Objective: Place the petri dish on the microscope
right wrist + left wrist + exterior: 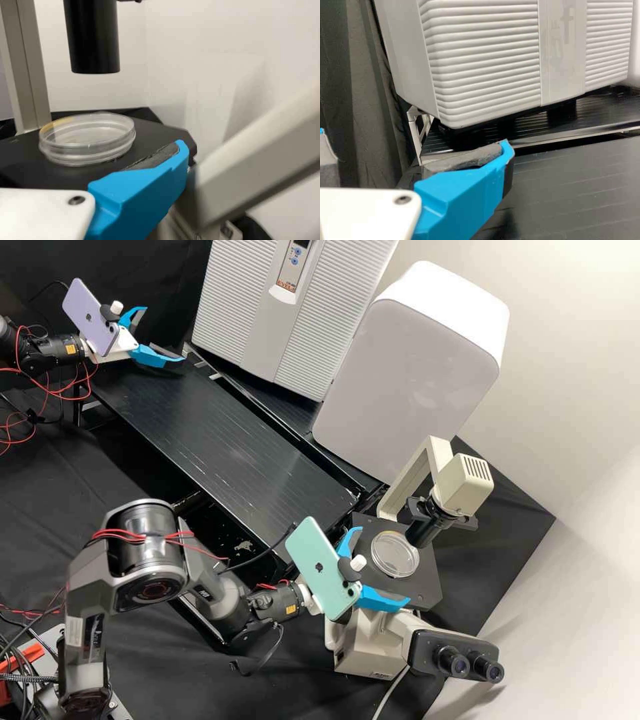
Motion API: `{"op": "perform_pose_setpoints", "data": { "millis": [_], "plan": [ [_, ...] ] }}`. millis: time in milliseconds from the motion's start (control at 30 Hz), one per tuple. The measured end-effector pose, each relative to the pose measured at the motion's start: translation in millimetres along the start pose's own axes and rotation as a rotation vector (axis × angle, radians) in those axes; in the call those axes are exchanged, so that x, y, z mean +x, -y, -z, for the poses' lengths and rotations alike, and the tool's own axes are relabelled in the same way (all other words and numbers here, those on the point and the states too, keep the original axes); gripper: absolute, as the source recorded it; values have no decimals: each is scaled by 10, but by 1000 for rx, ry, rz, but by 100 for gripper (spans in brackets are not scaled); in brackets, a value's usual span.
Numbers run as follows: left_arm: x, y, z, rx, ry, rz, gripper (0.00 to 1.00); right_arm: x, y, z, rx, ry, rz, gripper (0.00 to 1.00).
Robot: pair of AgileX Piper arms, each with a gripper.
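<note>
A white cabinet (pixel 287 307) with ribbed panels stands well apart from the microscope (pixel 373 643); a smooth, round-cornered white box (pixel 413 367) stands nearer it. The microscope is cream-coloured, with a flat, matt black stage (pixel 427 587) and a black cylindrical tube (pixel 95 42) overhanging it. The left gripper (pixel 163 334), far from the microscope, has its jaws spread; the right gripper (pixel 384 566), at the stage, does too. The clear, shallow, round petri dish (pixel 87 140) lies flat on the stage.

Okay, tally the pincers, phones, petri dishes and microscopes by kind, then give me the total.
Pincers: 2 (left pincer, right pincer)
Phones: 2 (purple phone, green phone)
Petri dish: 1
Microscope: 1
Total: 6
</note>
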Motion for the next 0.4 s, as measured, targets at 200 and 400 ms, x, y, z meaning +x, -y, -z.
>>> {"op": "perform_pose_setpoints", "data": {
  "millis": [200, 400],
  "plan": [
    [0, 0, 0, 0, 0, 0, 100, -245, -20, -3, 37, -19, -34, 100],
    [0, 0, 0, 0, 0, 0, 100, -591, -49, 90, 82, -16, -98, 100]
  ]
}}
